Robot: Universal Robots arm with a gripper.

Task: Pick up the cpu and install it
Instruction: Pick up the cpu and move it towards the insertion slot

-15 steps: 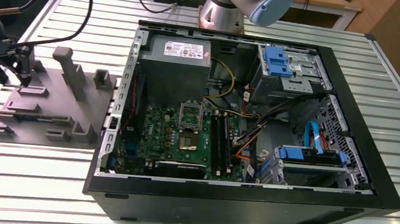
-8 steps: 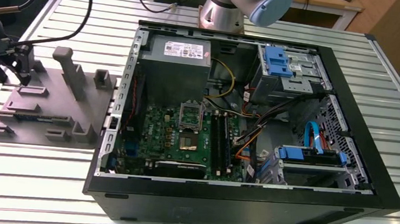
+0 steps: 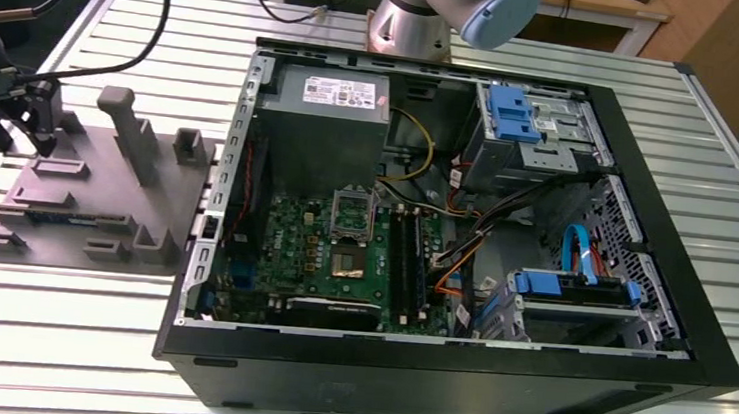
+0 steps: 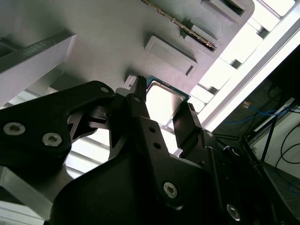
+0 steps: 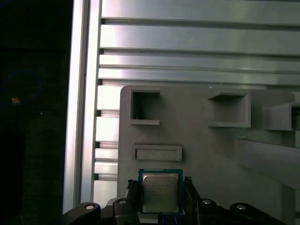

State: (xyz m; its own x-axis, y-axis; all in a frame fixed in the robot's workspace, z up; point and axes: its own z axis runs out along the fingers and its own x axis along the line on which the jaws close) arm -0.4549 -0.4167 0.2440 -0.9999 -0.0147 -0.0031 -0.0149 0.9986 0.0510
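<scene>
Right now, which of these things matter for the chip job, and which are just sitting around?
In the job:
the cpu
the gripper, closed on it
the motherboard inside the open computer case

Just there:
grey parts tray
grey power box
blue drive bracket

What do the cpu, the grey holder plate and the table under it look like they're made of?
The cpu: shiny silver metal lid with a bright glare and a darker rim. The holder plate: matte grey, probably plastic, no shine. The table: grooved slats, likely aluminium, bright sheen.
</scene>
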